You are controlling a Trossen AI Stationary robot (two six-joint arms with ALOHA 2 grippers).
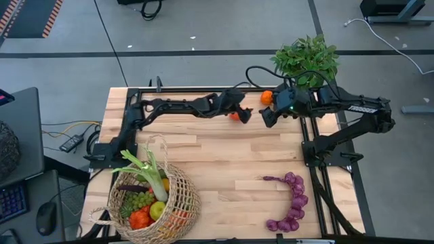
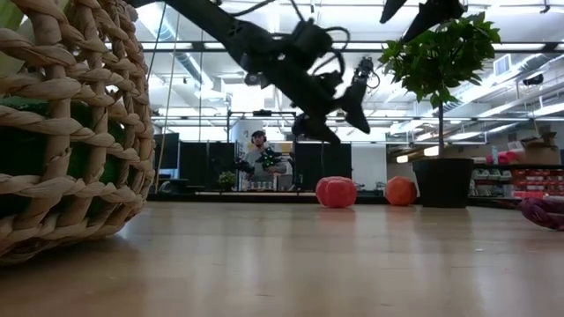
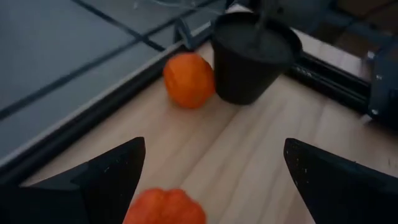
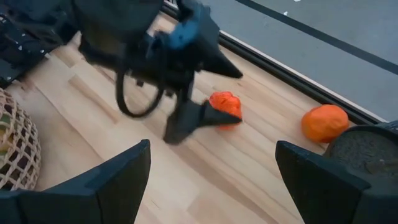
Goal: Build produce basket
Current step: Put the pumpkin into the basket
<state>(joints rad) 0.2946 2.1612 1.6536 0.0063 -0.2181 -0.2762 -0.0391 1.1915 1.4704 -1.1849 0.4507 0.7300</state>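
Wicker basket (image 1: pixel 154 200) already loaded from above; purple onions well apart from it, unpacked. Low: tomato (image 2: pixel 337 191) beside orange (image 2: pixel 400 190). Left claw (image 3: pixel 211 180) gapes over tomato. Right claw (image 4: pixel 211 180) released, empty, beyond the tomato.

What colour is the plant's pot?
Black; the pot shows best in the left wrist view.

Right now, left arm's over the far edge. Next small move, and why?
Probably lower the left gripper and close on the red tomato. Its fingers stand open, straddling the tomato from above without gripping it. The basket already holds produce, and the orange by the plant pot can wait.
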